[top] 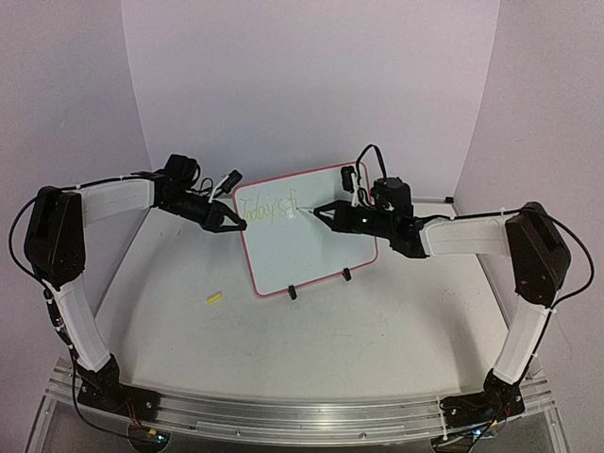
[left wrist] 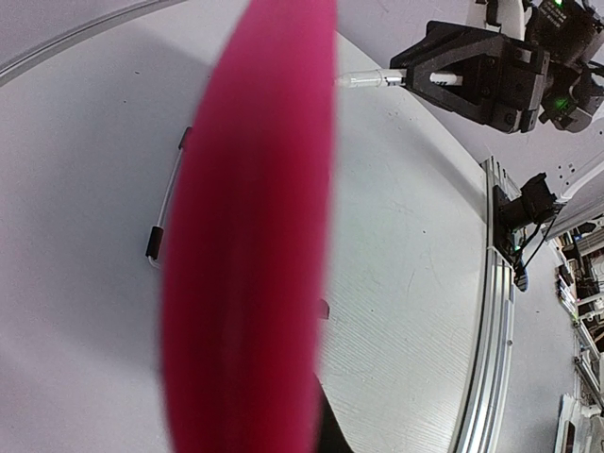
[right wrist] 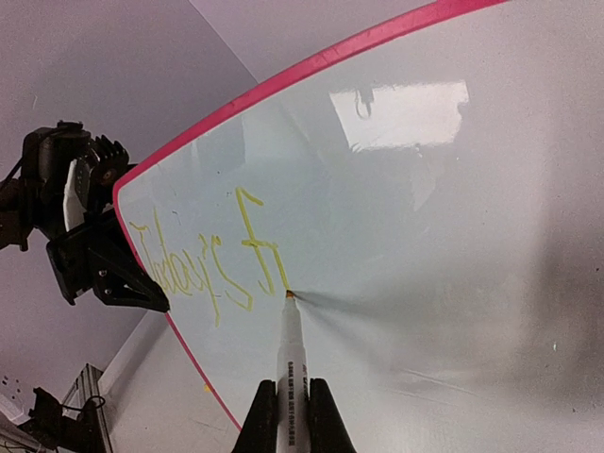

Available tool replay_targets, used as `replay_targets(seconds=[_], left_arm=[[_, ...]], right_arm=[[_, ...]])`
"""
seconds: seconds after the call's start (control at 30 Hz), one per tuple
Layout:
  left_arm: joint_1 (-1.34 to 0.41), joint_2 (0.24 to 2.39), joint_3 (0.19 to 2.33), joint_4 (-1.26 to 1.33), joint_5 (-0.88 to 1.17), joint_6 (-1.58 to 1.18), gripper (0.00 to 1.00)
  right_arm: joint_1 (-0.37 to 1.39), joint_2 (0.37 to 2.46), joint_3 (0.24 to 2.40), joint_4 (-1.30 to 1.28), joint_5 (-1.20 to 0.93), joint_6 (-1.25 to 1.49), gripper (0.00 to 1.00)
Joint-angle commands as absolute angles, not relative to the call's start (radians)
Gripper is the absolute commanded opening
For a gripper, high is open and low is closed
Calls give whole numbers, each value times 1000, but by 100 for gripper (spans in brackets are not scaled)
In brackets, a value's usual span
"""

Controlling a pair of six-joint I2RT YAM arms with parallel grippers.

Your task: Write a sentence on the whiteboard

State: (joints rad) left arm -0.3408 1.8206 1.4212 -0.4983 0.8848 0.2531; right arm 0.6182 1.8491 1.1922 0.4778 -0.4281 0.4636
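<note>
The whiteboard (top: pixel 311 250), white with a thin red frame, stands tilted on two black feet mid-table. My left gripper (top: pixel 236 225) is shut on its left edge; in the left wrist view the frame (left wrist: pixel 250 236) is a red blur that hides the fingers. My right gripper (top: pixel 327 209) is shut on a white marker (right wrist: pixel 288 368), whose tip touches the board. The sentence (right wrist: pixel 203 260) reads "Today's f" in yellow plus a short stroke, and it also shows in the top view (top: pixel 267 208). My left gripper (right wrist: pixel 109 274) also shows in the right wrist view.
A small yellow marker cap (top: pixel 214 298) lies on the table left of the board's front. The aluminium rail (top: pixel 302 411) with both arm bases runs along the near edge. Purple backdrop walls close in behind and on both sides.
</note>
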Motion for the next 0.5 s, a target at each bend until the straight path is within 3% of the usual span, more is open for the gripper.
replay_targets(seconds=[0.0, 0.47], left_arm=[[-365, 1816, 1442, -542, 849, 284, 0], [-365, 1816, 1442, -543, 848, 285, 0]], right_arm=[[615, 1819, 1192, 469, -371, 449, 0], [614, 1804, 1241, 461, -314, 435, 0]])
